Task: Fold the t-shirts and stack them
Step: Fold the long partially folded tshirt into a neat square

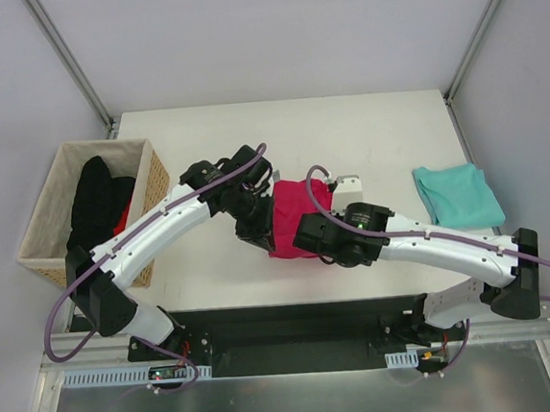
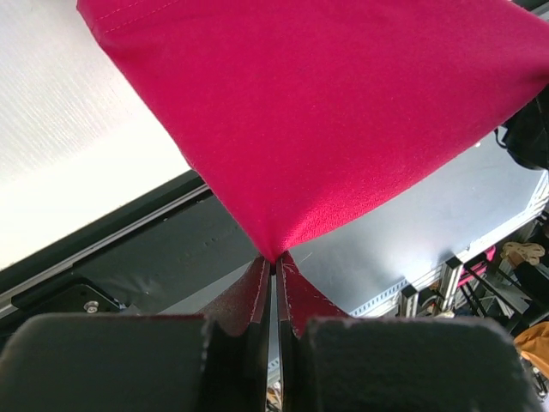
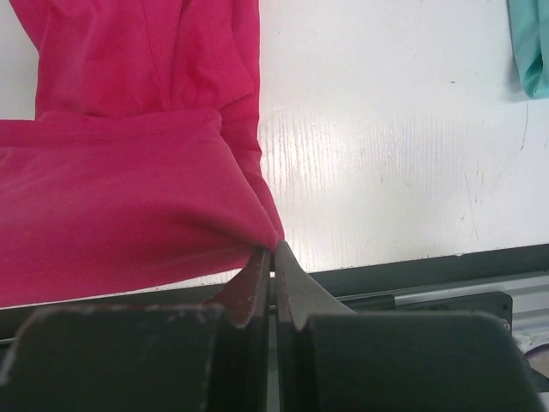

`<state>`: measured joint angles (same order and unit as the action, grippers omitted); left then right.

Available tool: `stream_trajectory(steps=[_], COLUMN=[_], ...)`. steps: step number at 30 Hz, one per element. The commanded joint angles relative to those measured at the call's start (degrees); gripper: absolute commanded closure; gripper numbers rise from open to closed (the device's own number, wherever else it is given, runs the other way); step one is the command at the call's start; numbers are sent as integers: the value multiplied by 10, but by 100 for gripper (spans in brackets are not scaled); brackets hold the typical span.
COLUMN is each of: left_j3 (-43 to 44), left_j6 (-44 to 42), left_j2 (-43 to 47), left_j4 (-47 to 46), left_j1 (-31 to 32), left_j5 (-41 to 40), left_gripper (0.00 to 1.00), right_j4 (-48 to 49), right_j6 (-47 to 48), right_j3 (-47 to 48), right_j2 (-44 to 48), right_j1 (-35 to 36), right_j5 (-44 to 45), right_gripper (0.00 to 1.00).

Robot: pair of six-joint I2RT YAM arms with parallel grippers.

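L claw [image 2: 274, 263], R claw [image 3: 273, 250] pinching soft crimson tee [image 1: 293, 212], teal tee [image 1: 459, 197] folded

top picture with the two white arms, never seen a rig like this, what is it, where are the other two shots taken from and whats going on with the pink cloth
It is a robot with a left arm and a right arm, bolted at the near edge of a white table. The top picture looks down from above and behind them. The other two come from a camera on each wrist, looking along that arm's tool. The left tool and the right tool are each shut on an edge of the pink t-shirt. A teal t-shirt lies at the right. A wicker basket at the left holds dark clothes.
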<state>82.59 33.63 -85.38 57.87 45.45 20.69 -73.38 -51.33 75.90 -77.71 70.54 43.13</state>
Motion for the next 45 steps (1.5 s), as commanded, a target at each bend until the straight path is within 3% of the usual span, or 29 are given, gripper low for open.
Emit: stream_trajectory(steps=[1,11,20,29,45], left_j3=[25,7,86,165,199], left_j6=[15,31,-5,-49,-93], left_j2=[18,33,-27,-105,-181], left_j4=[46,53,76,100,100], left_j1=[6,15,13,3,-81], left_j5=[-8,-16,-50,-77,-50], left_gripper=[100,100,100,100,100], right_j4=[-58,-59,-38,14,129], right_j6=[8,-1,42,109,232], right_j3=[17,9,30,28,43], right_j2=[27,30,-2,-29,-108], right_j1=[0,8,-7,-67,-174], right_j5=[28,25,38,34,-32], right_gripper=[99,99,99,99,99])
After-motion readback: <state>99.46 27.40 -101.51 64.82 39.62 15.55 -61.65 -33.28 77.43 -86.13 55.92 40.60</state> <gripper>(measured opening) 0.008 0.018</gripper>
